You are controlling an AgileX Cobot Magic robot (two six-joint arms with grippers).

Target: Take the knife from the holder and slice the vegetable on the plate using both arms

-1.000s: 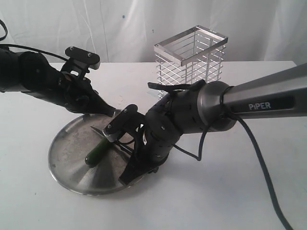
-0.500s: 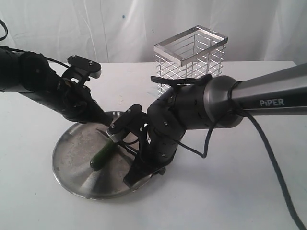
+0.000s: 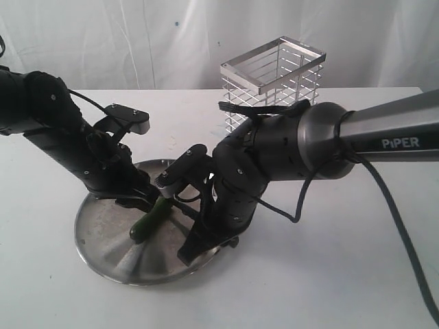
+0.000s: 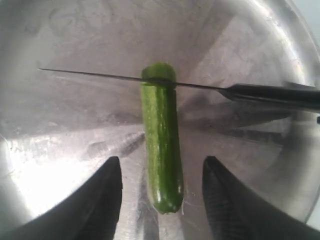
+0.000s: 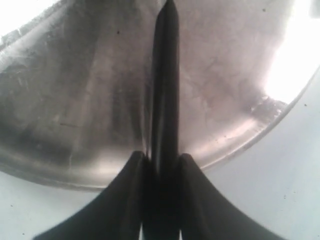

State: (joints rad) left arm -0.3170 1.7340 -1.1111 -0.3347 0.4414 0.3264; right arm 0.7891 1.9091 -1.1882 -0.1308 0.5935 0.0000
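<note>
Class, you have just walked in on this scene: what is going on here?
The right gripper is shut on the knife by its handle, with the blade laid across the vegetable near one end, on the plate. The left gripper stands open, straddling the vegetable's other end without touching it. How deep the cut goes cannot be told.

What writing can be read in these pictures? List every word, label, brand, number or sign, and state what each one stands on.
"PiPER": white letters on the right arm's grey tube, read in the exterior view.
No other text: the plate, knife, vegetable and holder show no words, numbers or signs, and neither wrist view shows any writing.
</note>
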